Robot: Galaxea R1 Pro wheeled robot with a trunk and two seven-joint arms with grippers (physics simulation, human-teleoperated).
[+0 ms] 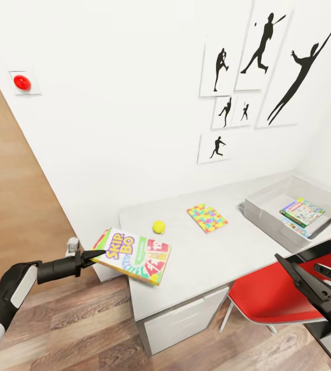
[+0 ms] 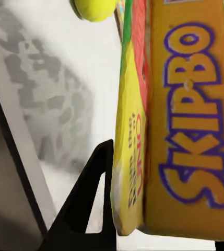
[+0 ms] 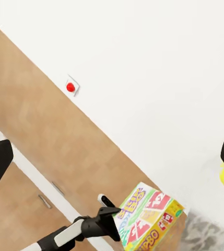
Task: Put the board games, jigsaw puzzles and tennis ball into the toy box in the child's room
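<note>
Left pincer grips the Skip-Bo box at the surface edge; right pincer open, empty.

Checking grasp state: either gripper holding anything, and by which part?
Left gripper pinches the Skip-Bo box at its near edge. Right gripper holds nothing.

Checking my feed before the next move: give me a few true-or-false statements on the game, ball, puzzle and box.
1. The left gripper holds the Skip-Bo game by its edge. True.
2. The tennis ball is in the toy box. False: it lies on the table.
3. The toy box already holds a game. True.
4. The jigsaw puzzle lies on the red chair. False: it lies on the table, between ball and box.
5. The right gripper holds a toy. False: it holds nothing.
</note>
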